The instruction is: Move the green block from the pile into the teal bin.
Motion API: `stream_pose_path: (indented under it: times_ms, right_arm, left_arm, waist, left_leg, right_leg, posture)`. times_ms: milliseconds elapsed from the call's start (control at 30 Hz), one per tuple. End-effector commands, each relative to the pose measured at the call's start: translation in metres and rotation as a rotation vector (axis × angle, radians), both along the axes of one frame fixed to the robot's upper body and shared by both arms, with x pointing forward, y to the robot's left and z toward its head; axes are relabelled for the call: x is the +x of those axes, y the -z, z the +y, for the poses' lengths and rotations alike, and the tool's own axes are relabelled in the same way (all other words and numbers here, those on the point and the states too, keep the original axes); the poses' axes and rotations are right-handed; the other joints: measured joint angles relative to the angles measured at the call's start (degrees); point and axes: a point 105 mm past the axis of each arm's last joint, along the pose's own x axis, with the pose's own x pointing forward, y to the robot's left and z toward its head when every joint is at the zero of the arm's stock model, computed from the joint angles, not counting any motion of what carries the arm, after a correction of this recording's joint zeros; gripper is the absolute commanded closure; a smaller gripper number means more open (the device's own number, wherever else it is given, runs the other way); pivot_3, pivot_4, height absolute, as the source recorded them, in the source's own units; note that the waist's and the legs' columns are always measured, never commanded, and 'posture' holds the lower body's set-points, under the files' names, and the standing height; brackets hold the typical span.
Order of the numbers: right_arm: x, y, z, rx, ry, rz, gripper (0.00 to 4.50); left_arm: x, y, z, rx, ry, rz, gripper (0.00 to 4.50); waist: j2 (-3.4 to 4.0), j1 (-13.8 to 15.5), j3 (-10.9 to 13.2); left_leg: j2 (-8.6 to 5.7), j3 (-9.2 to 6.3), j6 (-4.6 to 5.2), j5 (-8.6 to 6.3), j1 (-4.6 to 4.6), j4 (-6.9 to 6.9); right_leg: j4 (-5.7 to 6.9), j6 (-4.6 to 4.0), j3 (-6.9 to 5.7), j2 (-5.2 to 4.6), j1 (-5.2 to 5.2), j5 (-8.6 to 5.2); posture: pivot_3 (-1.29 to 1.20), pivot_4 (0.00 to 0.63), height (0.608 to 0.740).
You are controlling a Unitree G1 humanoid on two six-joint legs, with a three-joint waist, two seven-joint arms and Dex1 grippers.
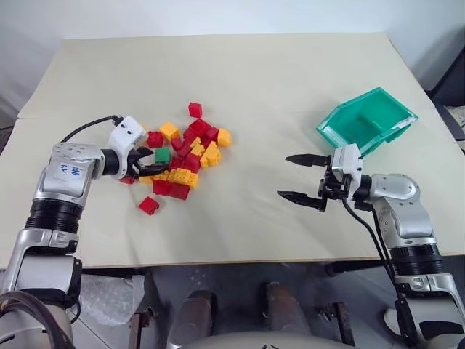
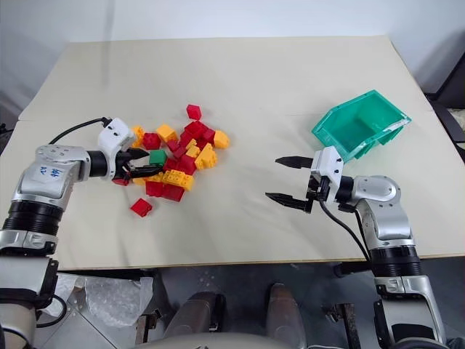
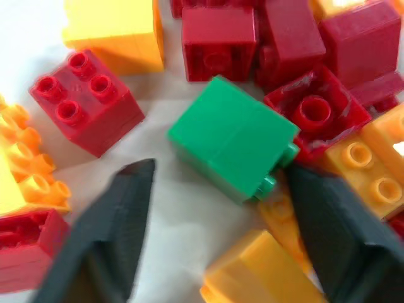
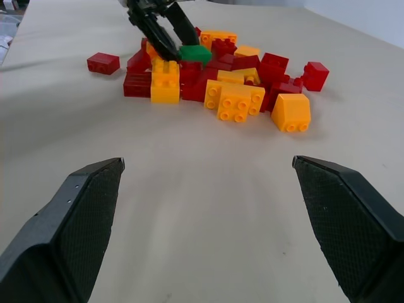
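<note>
Two left pincer fingers astride the green block, untouching.

A robot test lab: a bare beige table against plain white walls.

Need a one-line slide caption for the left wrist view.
Left gripper open, its fingers either side of the green block, which lies on its side among red and yellow-orange bricks of the pile.
</note>
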Motion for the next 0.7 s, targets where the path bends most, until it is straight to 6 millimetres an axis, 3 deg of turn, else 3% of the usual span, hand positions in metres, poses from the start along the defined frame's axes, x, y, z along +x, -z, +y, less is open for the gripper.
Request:
stream_pose_path:
  times_ms: [33,267,467,567,600,700]
  right_arm:
    - [-0.003,-0.013,-0.007,0.014,0.016,-0.05,0.0]
    - [-0.002,-0.016,-0.009,0.011,0.031,-0.056,0.0]
    - [0.0,-0.018,-0.01,0.006,0.037,-0.061,0.0]
    - [0.001,-0.018,-0.009,0.004,0.034,-0.063,0.0]
    - [0.001,-0.019,-0.009,0.005,0.033,-0.064,0.0]
    - [0.001,-0.02,-0.009,0.006,0.032,-0.065,0.0]
  left_arm:
    - [0.004,-0.011,0.005,-0.012,-0.015,-0.057,2.41]
    - [0.001,-0.042,0.014,-0.14,-0.018,-0.137,4.49]
    - [-0.003,-0.062,0.013,-0.251,0.006,-0.245,4.49]
    - [-0.009,-0.063,0.0,-0.275,0.129,-0.301,4.49]
    - [-0.004,-0.059,0.006,-0.229,0.083,-0.297,4.49]
    - [-0.002,-0.051,0.012,-0.211,0.04,-0.245,3.87]
  waist:
    - [-0.03,-0.05,0.01]
    - [-0.04,-0.7,0.02]
    - [-0.04,-0.77,0.02]
    - [-0.04,-0.71,0.02]
    - [-0.04,-0.7,0.02]
    - [-0.04,-0.7,0.02]
  left_leg:
    - [0.0,-0.02,0.0,0.0,-0.01,0.0]
    - [0.01,-0.01,0.02,-0.02,-0.13,-0.04]
    - [0.04,0.02,0.04,-0.05,-0.16,-0.09]
    - [0.04,0.01,0.04,-0.06,-0.17,-0.08]
    - [0.05,0.02,0.04,-0.05,-0.17,-0.08]
    - [0.0,0.02,0.04,-0.06,-0.18,-0.05]
  right_leg:
    - [-0.02,0.01,-0.01,0.0,0.0,0.01]
    - [-0.06,0.05,-0.01,-0.01,-0.1,0.03]
    - [-0.06,0.07,-0.02,0.0,-0.1,0.03]
    - [-0.09,0.09,-0.03,-0.02,-0.1,0.05]
    - [-0.12,0.09,-0.02,-0.03,-0.1,0.05]
    - [-0.14,0.1,-0.03,-0.02,-0.09,0.06]
  posture:
    - [0.0,0.15,0.74]
    - [0.0,0.15,0.74]
    - [0.0,0.15,0.74]
    - [0.0,0.15,0.74]
    - [0.0,0.15,0.74]
    - [0.0,0.15,0.74]
